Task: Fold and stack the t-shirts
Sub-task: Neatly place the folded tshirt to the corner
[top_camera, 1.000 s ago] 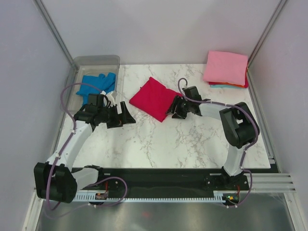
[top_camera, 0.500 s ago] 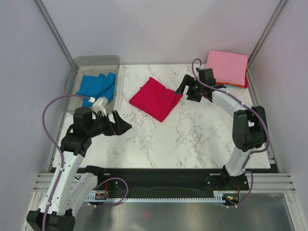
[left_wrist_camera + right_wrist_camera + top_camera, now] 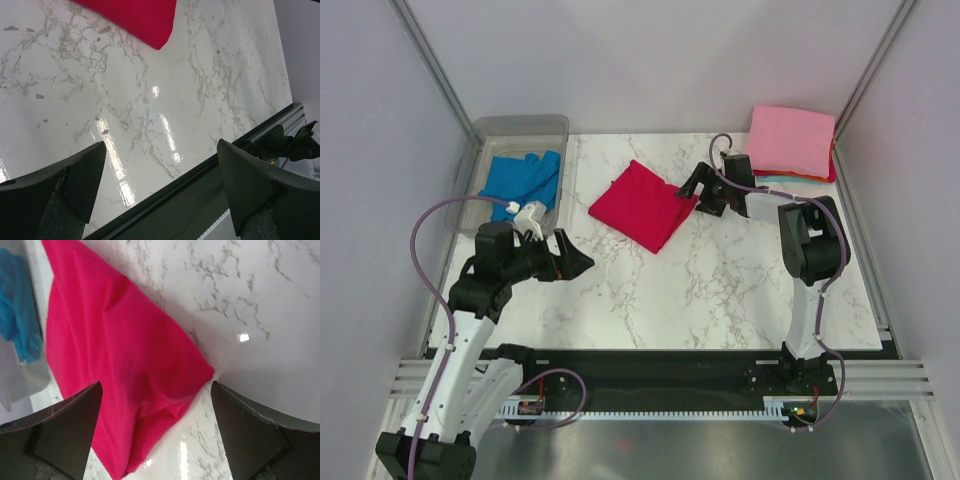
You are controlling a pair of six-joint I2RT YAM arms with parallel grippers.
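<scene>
**Grey-walled cell, white marble table (image 3: 720,290): both tools off the cloth**

Crimson t-shirt (image 3: 642,205) lies folded at the table's far middle. Right gripper (image 3: 697,194) sits by its right corner, jaws spread wide, gripping nothing. Left gripper (image 3: 574,258) is near the left edge over bare marble, jaws equally wide, nothing in them. Blue t-shirt (image 3: 520,180) is crumpled in the clear tub (image 3: 520,127) at the far left corner. Pink t-shirt (image 3: 790,140) tops the stack (image 3: 798,177) at the far right corner.
</scene>
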